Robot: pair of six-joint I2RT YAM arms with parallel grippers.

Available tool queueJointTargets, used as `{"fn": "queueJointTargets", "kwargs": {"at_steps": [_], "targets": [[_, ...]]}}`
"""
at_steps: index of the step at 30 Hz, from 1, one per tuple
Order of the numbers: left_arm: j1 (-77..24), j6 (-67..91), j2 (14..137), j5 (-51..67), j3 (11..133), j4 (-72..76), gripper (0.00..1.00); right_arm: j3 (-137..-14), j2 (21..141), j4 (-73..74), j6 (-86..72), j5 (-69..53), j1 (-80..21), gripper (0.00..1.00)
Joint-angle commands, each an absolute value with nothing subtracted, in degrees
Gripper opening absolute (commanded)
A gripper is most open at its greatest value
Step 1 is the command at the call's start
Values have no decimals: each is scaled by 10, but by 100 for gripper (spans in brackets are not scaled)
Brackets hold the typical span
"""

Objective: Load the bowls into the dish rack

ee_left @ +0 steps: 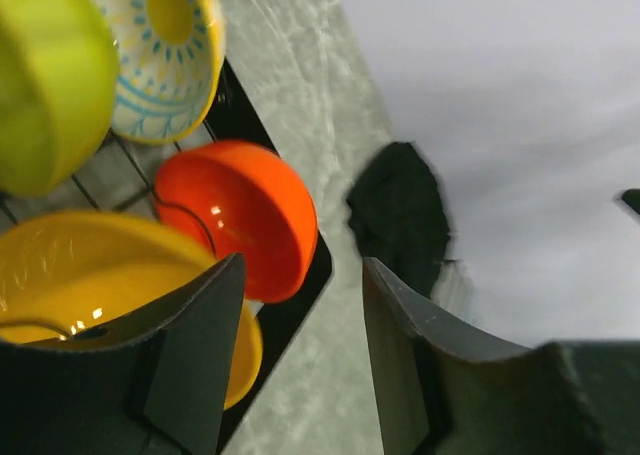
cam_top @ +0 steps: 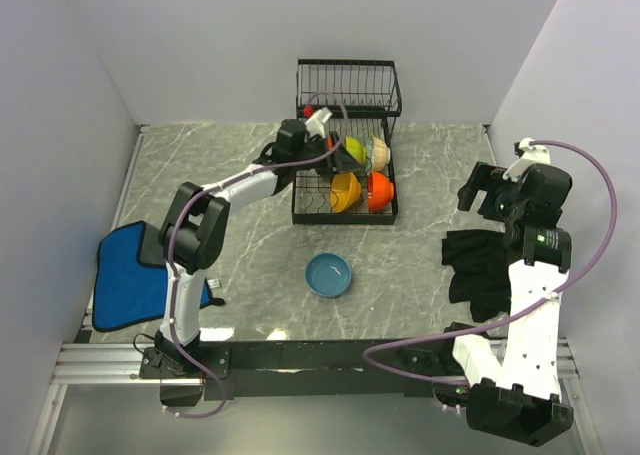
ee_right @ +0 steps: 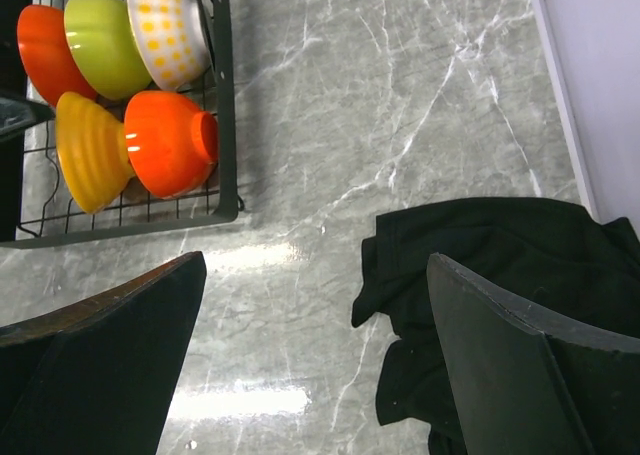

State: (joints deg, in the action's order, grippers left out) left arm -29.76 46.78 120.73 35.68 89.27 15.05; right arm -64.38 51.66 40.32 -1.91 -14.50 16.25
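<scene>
Left gripper (ee_left: 300, 275): jaws apart and empty above the dish rack (cam_top: 345, 218), a stance suited to releasing a bowl. Five bowls (cam_top: 345, 190) stand on edge between its wires, probably to drain. The blue bowl (cam_top: 328, 274) sits on the table (cam_top: 250, 245) at the rack's 6 o'clock, not yet loaded. Right gripper (ee_right: 315, 265), at 3 o'clock, hangs open and empty beside a black cloth (ee_right: 480, 275).
</scene>
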Motion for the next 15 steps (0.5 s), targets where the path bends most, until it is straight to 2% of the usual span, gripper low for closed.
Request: {"fn": "queueJointTargets", "kwargs": {"at_steps": [1, 5, 8, 15], "targets": [[-346, 284, 1165, 248, 967, -7, 54, -635, 505, 371, -25, -156, 160, 100], [-368, 251, 1163, 163, 977, -48, 48, -630, 496, 368, -27, -160, 159, 100], [-374, 236, 1154, 144, 976, -61, 43, -624, 488, 367, -25, -161, 159, 100], [-384, 225, 1121, 89, 951, -81, 47, -597, 474, 359, -28, -164, 159, 100]]}}
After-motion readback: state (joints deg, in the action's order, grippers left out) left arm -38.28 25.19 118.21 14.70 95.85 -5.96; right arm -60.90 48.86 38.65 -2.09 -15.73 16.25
